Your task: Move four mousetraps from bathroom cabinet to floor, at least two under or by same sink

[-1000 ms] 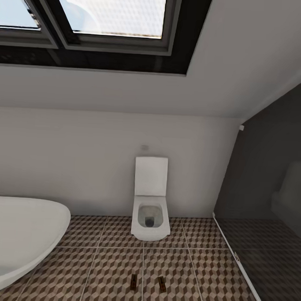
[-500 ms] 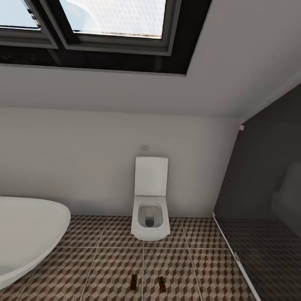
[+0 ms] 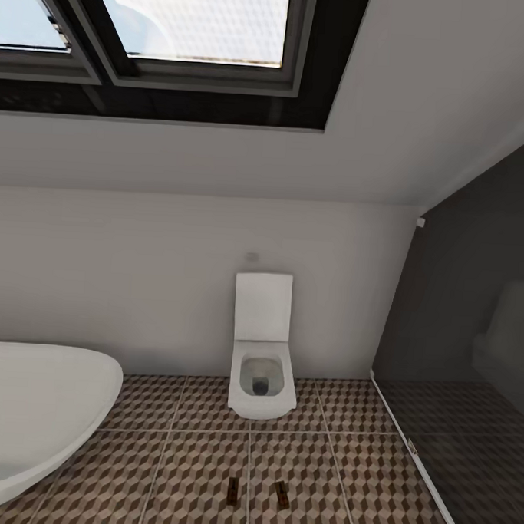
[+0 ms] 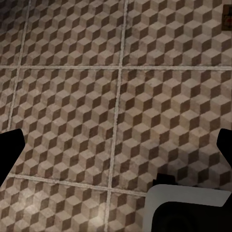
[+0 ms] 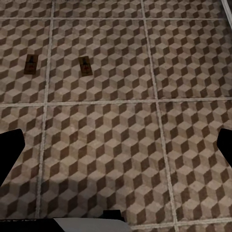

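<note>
- Plainly, two mousetraps (image 3: 234,489) (image 3: 282,494) lie flat on the bathroom floor (image 3: 197,474), side by side at six o'clock from the toilet (image 3: 262,369), with the bathtub (image 3: 31,411) at nine o'clock.
- Judging by looks, they are light, stiff boards; grip the long edges, clear of the spring bar.
- Left gripper (image 4: 116,145) and right gripper (image 5: 116,145) both hang spread wide and empty over tiles.
- Nothing differs from the earlier frames.

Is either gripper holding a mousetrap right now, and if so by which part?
No. Both the left gripper and right gripper are open with only bathroom floor between the fingers. Two mousetraps lie on the tiles.
</note>
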Available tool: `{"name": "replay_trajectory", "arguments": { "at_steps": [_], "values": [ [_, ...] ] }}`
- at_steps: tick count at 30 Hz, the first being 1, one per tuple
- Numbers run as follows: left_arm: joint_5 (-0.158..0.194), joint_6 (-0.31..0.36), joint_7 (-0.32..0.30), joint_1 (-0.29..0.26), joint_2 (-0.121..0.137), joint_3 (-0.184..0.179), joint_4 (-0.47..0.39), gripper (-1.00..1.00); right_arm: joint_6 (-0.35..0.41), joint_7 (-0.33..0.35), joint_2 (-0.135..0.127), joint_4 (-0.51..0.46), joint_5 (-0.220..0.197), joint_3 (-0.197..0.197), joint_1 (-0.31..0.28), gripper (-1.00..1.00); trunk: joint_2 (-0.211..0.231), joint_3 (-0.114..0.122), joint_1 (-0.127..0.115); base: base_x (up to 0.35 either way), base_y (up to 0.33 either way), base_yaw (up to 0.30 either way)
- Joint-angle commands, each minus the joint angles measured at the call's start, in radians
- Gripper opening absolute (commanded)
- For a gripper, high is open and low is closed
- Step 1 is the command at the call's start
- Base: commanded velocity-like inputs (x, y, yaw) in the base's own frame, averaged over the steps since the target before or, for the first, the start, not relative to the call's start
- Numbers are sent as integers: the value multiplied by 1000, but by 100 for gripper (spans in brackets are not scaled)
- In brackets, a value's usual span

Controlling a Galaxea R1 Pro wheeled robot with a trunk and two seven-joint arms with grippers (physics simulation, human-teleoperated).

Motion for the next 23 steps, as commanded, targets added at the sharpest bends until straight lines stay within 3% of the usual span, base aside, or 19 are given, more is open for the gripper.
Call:
{"name": "replay_trajectory", "arguments": {
  "at_steps": [1, 23],
  "values": [
    [-3, -3, 5, -1, -1, -6, 2, 100, 0, -9, 0, -1, 0, 9, 0, 100, -1, -1, 0, 0, 0, 0],
    [-2, -3, 5, -1, -1, -6, 2, 100, 0, -9, 0, -1, 0, 9, 0, 100, -1, -1, 0, 0, 0, 0]
  ]
}}
